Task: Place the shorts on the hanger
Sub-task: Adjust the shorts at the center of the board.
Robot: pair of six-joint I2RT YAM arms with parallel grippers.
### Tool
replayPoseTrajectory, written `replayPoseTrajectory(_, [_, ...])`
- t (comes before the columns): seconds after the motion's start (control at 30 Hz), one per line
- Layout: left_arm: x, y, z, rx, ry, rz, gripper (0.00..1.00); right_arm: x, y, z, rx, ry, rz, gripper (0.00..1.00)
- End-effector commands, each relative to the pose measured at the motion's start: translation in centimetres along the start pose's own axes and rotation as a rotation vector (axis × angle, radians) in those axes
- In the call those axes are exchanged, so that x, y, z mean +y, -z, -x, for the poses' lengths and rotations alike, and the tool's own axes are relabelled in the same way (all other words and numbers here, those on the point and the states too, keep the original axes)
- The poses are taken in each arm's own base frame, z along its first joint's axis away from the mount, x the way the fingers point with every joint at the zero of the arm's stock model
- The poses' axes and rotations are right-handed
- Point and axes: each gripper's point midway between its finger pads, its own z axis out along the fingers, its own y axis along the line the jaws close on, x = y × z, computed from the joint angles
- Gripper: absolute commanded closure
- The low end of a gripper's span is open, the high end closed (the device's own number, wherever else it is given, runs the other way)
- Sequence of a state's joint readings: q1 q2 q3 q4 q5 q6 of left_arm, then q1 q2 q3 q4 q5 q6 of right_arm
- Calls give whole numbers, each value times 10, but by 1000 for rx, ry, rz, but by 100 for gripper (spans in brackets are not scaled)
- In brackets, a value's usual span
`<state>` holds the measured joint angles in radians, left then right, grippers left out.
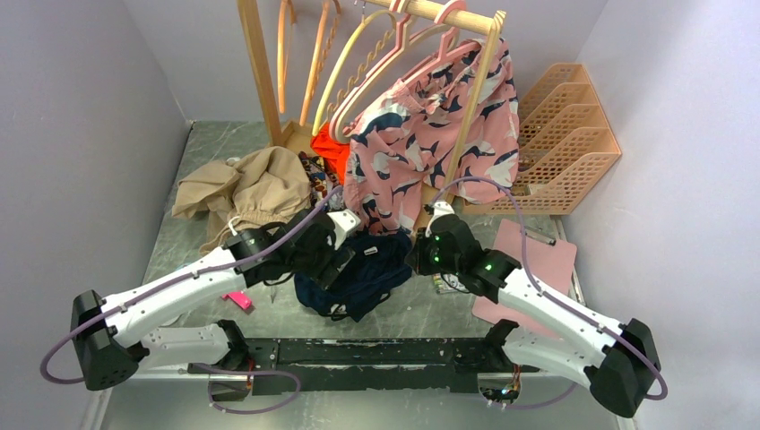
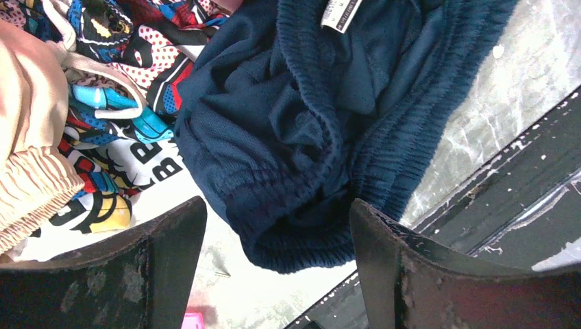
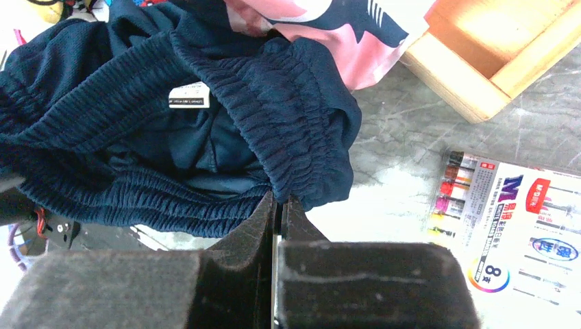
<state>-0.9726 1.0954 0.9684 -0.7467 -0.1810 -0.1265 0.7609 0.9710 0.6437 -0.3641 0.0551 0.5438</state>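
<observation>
The navy shorts [image 1: 363, 269], knit with a ribbed elastic waistband, are bunched mid-frame on the marbled table [image 1: 421, 313]. The waistband hem is pinched tight by the right gripper [image 3: 281, 202]. The left gripper [image 2: 277, 212] is held wide apart over the crumpled fabric. A marker pack [image 3: 507, 219], "8" readable, is caught clearly only by the right wrist view. The white tag [image 3: 188, 96] is printed too tiny to read.

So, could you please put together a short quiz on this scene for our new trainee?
1. Fill in: the right tool is shut on the ____ of the navy shorts.
2. True or false: the left tool is open.
3. The pink printed shorts are: A lying flat; B hanging from the rack; C held by the left tool.
Key: 1 waistband; 2 true; 3 B.
</observation>
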Motion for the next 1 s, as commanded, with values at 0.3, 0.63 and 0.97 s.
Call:
replayPoseTrajectory(0.3, [5, -3, 24, -65, -11, -23, 34, 5, 30, 11, -46, 79, 53, 100])
replayPoseTrajectory(0.63, [5, -3, 10, -28, 20, -30, 22, 4, 33, 16, -71, 68, 45, 100])
replayPoseTrajectory(0.97, [5, -13, -10, 90, 76, 1, 25, 4, 35, 22, -86, 67, 34, 100])
